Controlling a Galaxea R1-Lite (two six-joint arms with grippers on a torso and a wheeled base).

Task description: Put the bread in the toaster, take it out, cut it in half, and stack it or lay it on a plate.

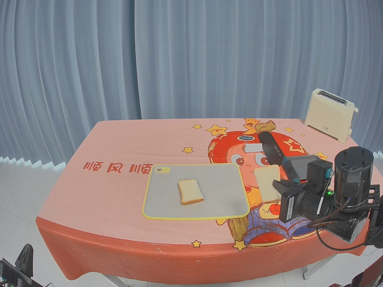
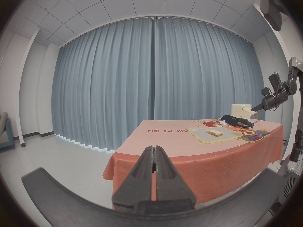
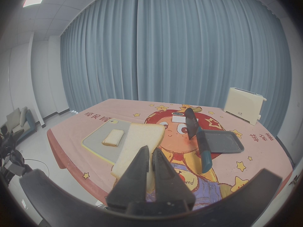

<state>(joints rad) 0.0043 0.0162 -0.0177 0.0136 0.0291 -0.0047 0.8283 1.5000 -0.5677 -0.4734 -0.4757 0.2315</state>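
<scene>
Step in hand: loading the toaster. The right gripper (image 3: 151, 148) is clamped on a slice of bread (image 3: 142, 139), held above the table and well apart from the toaster (image 1: 329, 114) at the far right corner. Next, carry the slice over the top slot and align it edge-down before you release. The left gripper (image 2: 154, 152) is pressed together on nothing, off the table. The cutting board (image 1: 223, 192) bears a second slice (image 1: 190, 191). The knife (image 3: 191, 123) lies along the dark tray (image 3: 225, 142).
</scene>
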